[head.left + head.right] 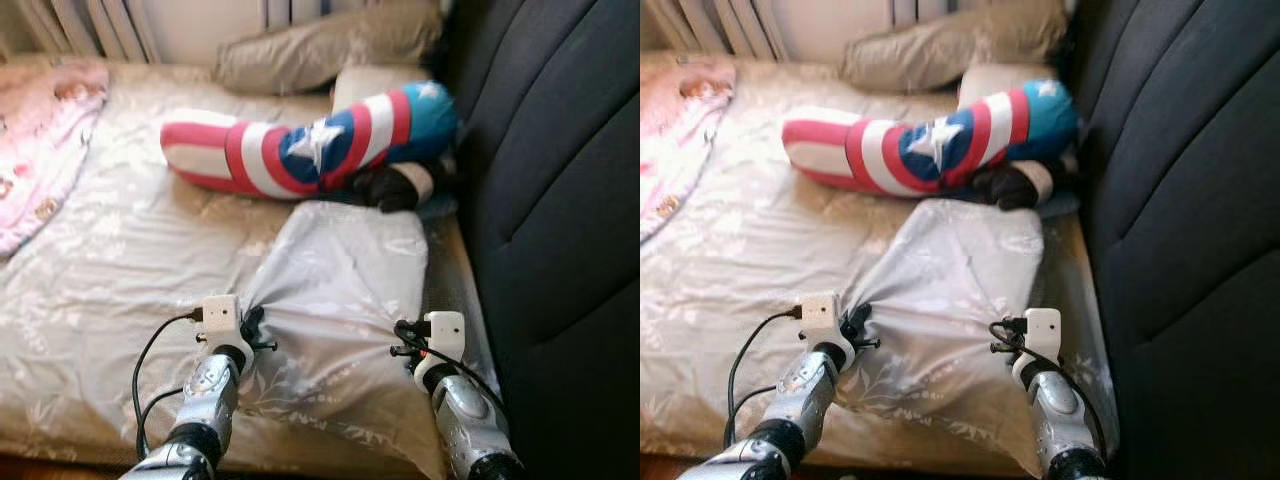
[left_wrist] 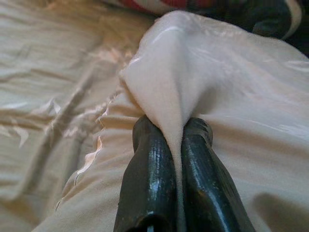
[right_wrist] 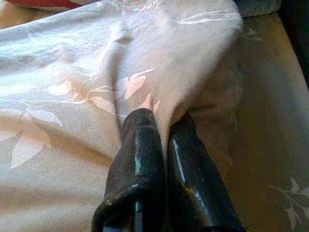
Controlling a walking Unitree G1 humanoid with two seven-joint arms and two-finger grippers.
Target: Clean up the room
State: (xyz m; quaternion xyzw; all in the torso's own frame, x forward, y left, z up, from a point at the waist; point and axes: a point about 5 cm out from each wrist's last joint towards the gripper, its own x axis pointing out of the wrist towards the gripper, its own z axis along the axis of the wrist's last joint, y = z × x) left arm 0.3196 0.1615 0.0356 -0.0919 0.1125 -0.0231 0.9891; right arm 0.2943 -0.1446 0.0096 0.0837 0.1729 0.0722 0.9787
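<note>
Two corners of the grey pillowcase (image 1: 335, 300), lying on the bed (image 1: 120, 280) ahead, are pinched by the left gripper (image 2: 177, 140) and right gripper (image 3: 161, 123), its length extending forward.

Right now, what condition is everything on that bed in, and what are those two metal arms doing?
Left gripper: shut, pinching a fold of the grey pillowcase.
Right gripper: shut on the pillowcase's other side.
Grey pillowcase: lifted, bunched, stretched between both grippers.
Star-striped bolster: lying on its side.
Beige pillow: slumped at the headboard.
Pink blanket: crumpled.
Bedsheet: wrinkled.
</note>
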